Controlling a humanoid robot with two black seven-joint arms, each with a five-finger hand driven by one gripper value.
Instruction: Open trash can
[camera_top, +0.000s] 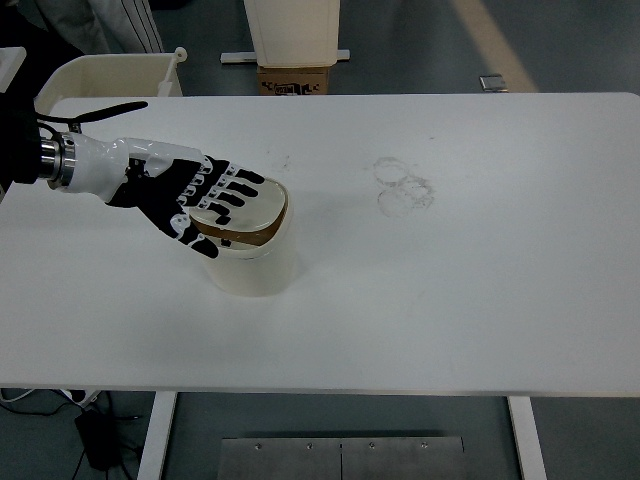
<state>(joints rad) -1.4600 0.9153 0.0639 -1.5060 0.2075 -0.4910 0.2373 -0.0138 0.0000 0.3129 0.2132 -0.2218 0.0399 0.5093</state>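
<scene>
Table (450, 300) white, scuffed; grey floor (420, 45) beyond.

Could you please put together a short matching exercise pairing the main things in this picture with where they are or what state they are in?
Things:
1. left robot hand
2. trash can
3. ring-shaped marks
4. cardboard box

Places or states:
A. on the floor beyond the far edge of the table
B. standing on the white table, left of centre
C. fingers laid flat across the trash can's lid
D. faint, on the table surface to the right of the trash can

Pairs: 1-C, 2-B, 3-D, 4-A
</scene>
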